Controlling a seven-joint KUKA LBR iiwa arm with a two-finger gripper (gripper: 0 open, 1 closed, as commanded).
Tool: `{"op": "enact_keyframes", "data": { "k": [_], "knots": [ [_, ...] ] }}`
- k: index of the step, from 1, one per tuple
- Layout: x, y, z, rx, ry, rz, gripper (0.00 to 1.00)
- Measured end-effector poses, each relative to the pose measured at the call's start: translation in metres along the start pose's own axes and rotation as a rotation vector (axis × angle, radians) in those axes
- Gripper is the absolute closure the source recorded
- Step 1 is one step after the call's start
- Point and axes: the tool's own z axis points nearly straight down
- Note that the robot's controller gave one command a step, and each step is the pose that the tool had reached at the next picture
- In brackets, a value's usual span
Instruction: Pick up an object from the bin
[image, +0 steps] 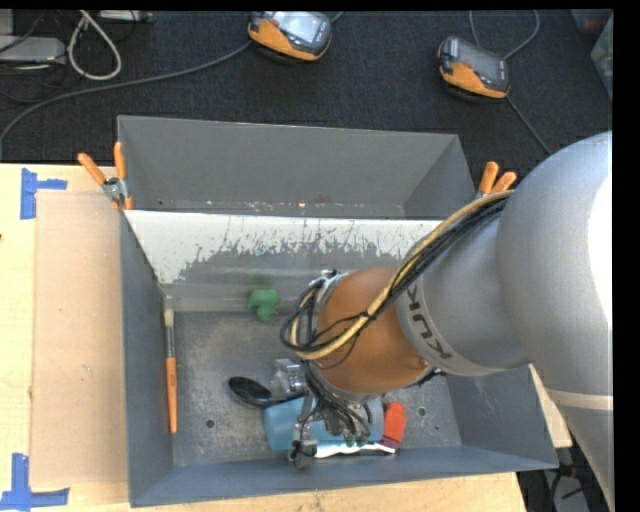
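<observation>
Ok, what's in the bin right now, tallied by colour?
Green: 1, small block
Orange: 1, long-handled tool
Black: 1, spoon
Blue: 1, box-like thing
Red: 1, small piece
White: 1, flat packet
Total: 6 in view; more may lie under the arm.

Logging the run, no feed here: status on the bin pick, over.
Hand low at front of grey metal bin, over a blue boxy block. Black spoon crowds it on view's left, red-orange piece on view's right.
</observation>
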Motion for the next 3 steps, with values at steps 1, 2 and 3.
{"op": "enact_keyframes", "data": {
  "k": [1, 2, 3],
  "knots": [
    [0.0, 0.0, 0.0, 0.0, 0.0, 0.0, 1.0],
    [0.0, 0.0, -0.005, 0.0, 0.001, 0.002, 1.0],
    [0.004, 0.0, -0.037, 0.001, 0.014, 0.002, 1.0]
  ]
}}
